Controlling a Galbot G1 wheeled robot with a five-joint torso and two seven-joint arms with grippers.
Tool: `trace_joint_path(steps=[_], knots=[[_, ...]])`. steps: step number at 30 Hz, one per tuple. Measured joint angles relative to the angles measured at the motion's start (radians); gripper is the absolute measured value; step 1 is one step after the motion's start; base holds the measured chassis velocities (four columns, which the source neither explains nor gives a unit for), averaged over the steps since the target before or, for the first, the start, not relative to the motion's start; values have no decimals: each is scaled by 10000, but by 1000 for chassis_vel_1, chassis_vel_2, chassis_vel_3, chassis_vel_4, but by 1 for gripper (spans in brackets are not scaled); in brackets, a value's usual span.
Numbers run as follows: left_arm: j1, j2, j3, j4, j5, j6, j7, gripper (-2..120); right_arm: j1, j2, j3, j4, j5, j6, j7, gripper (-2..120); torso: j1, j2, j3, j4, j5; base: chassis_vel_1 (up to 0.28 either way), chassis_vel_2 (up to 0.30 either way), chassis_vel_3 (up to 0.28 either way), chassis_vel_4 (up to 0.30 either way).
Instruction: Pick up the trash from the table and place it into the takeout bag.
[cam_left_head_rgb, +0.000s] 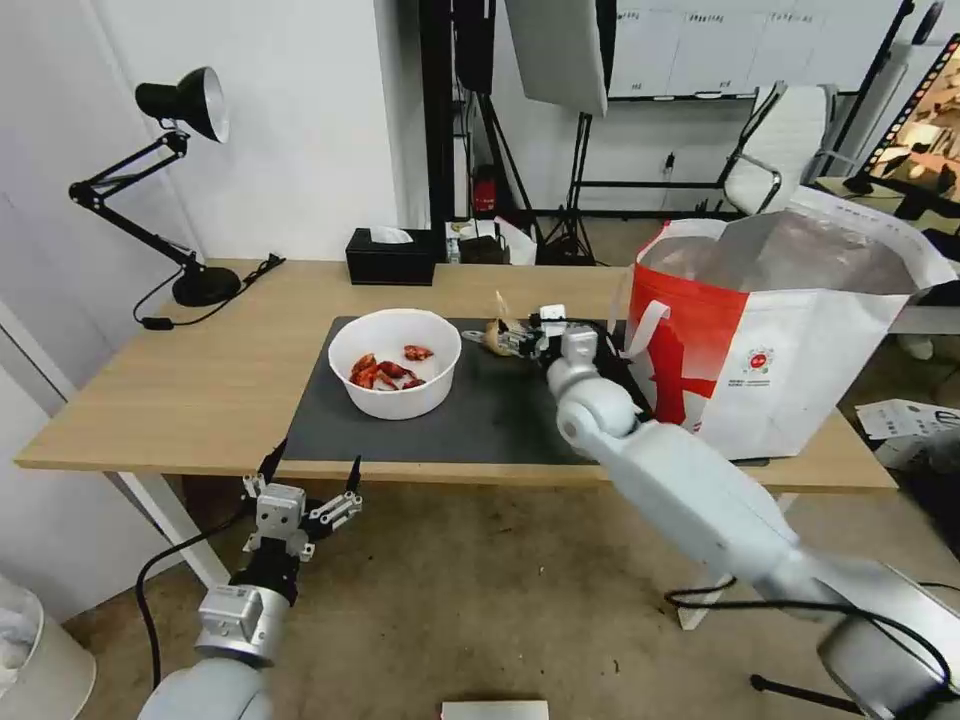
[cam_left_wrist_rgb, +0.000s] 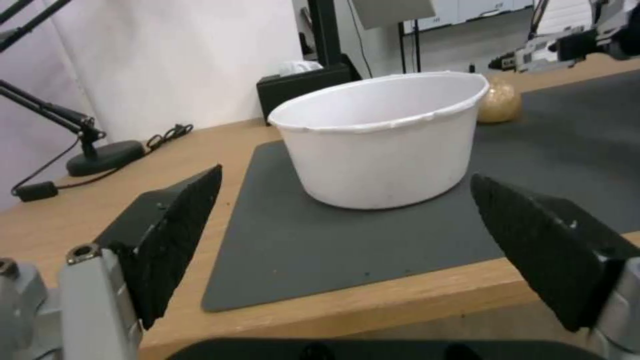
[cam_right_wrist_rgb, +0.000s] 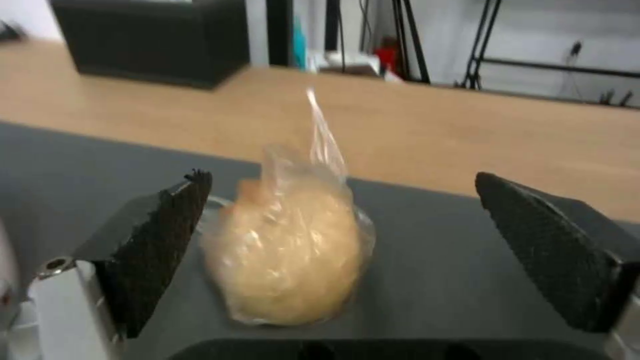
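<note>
The right claw (cam_right_wrist_rgb: 340, 260) is wide open over the dark mat (cam_left_head_rgb: 480, 420), near the far edge of the surface (cam_left_head_rgb: 200, 380). The knotted bag (cam_right_wrist_rgb: 293, 250) of tan stuff sits on the mat right between its two fingers, a bit closer to one finger than the other. The bag stands tall, with its twisted tail pointing up, so I think the fingers only need to squeeze in from the sides. The right arm is much nearer to it than the left.

The left claw (cam_left_head_rgb: 312, 478) is open too, holding nothing, and hangs above the near edge of the surface. The white bowl (cam_left_head_rgb: 395, 362) of red shells sits on the mat beyond it. The big red-and-white takeout bag (cam_left_head_rgb: 780, 340) stands open at the right end of the surface. The right arm hides part of the mat by the bag.
</note>
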Motion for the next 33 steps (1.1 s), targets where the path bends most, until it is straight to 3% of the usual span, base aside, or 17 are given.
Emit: trace_joint_path(steps=[7, 21, 24, 33], knots=[[83, 0, -155, -21, -8, -31, 0, 100, 430, 667, -4, -1103, -101, -319, -116, 100, -1, 0, -1, -1, 0, 0, 0, 0, 0], [18, 5, -182, 105, -34, -122, -3, 100, 540, 1098, -104, -1447, -336, -1388, 133, 99, -2, 2, -2, -1, 1, 0, 0, 0, 0], [-28, 13, -155, 128, -39, -122, -3, 100, 574, 1107, -102, -1442, -333, -1518, 183, 93, -2, 1, -2, 0, 1, 0, 0, 0, 0], [-71, 41, -129, 180, -46, -126, -5, 100, 449, 1019, -11, -1172, 17, -2119, 629, 60, -2, 2, -3, 0, 1, 0, 0, 0, 0]])
